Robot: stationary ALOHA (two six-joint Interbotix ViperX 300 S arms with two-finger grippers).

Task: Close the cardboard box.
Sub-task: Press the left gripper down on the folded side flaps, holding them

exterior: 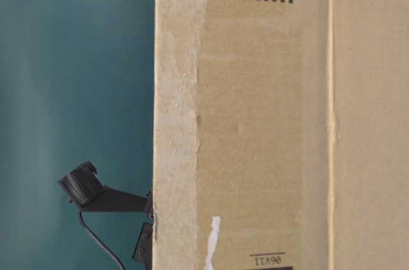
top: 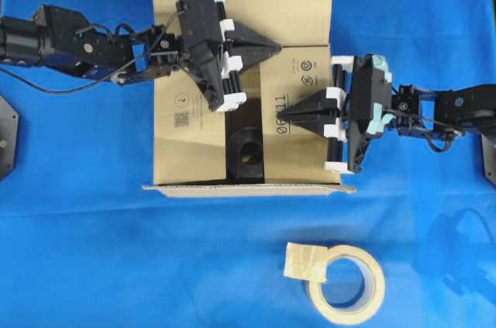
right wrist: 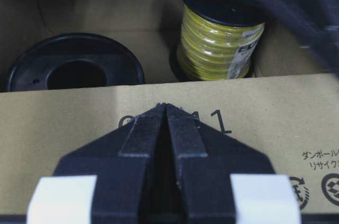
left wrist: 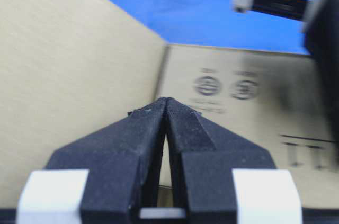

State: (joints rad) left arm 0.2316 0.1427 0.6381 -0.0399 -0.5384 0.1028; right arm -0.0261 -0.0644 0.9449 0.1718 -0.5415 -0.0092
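Brown corrugated board forms the cardboard box [top: 232, 72], which is set on the blue surface [top: 77, 227] and is taken as the landmark here. From the box's left side the left end effector [top: 273, 47] is reached over its top, its fingers pressed together to a point with nothing gripped, tip above the right-hand flap. Through the gap between the flaps a black spool [right wrist: 74, 68] is seen inside the box, and beside it a yellow wire spool [right wrist: 220, 41]. From the box's right side the right end effector [top: 284, 115] is laid over the printed right flap, likewise closed to a point and empty. Near the box's front edge, well apart from it, a beige tape roll [top: 345, 281] is placed.
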